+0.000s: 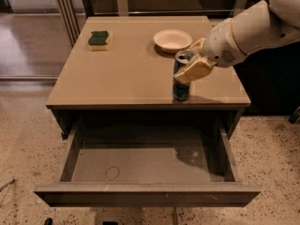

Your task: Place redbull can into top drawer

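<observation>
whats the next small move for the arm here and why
Probably a short move forward, out over the open drawer. The gripper looks closed around the upper part of the redbull can, which stands upright on the tabletop near its front edge. The top drawer is pulled open just below. Going forward should bring the can over the drawer, so it can be placed inside.

sponge (99, 39): green-yellow, tan tabletop (126, 74) far left | bowl (172, 40): white, far right
</observation>
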Controlling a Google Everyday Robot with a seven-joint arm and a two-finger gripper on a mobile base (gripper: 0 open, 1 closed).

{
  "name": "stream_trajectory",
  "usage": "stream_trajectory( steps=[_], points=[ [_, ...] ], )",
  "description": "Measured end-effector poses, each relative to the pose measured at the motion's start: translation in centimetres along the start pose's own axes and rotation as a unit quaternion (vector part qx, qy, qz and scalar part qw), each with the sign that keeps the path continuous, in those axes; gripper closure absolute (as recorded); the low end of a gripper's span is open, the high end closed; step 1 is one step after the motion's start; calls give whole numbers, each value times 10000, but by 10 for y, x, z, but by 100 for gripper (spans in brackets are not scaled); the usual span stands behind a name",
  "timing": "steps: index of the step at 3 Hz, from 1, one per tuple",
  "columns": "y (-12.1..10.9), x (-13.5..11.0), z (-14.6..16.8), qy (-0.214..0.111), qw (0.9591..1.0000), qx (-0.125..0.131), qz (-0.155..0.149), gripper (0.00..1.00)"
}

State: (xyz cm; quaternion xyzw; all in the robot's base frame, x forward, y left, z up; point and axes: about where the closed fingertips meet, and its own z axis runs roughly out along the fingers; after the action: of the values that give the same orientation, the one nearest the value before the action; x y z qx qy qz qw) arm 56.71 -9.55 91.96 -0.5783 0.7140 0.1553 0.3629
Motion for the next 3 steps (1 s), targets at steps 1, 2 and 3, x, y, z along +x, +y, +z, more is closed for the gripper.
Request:
stream_trajectory(
  steps=[1,2,3],
  points=[
    [39,-4,-27,-75,9997,-249,21,100],
    [39,-4,-27,-75,9997,-251,20,100],
    [50,10,-13,-133,9994,-331,16,100]
  ],
)
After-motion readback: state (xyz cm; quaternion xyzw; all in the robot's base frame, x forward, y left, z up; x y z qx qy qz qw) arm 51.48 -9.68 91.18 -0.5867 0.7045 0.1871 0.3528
